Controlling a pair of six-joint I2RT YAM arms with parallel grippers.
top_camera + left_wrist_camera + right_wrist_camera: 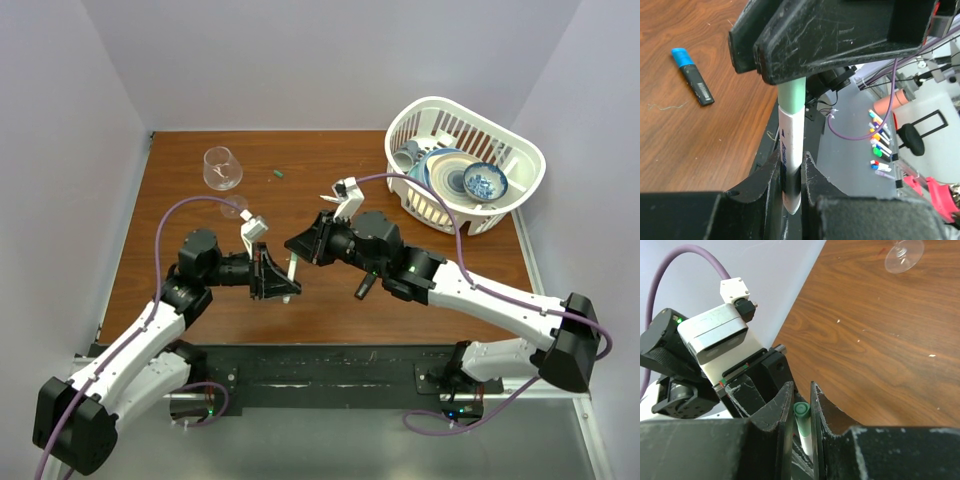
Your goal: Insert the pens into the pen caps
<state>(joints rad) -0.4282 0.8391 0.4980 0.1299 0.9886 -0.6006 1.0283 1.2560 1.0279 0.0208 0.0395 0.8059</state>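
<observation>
Both arms angle inward, meeting mid-desk [180,170]. L gripper [791,159] clamped narrow on white pen [790,145]; R gripper [801,391] pinched on green cap [801,410] over pen's tip. Black marker [696,82], blue-capped, lies on desk near pen; tipped glass [222,167] and loose green cap [278,174] beyond it. Pen's blue print unreadable.

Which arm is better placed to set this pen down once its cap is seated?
Left, probably. The left gripper clamps the white pen by its barrel, while the right gripper pinches only the green cap on its end. If the right lets go, the left would hold the capped pen alone.
</observation>
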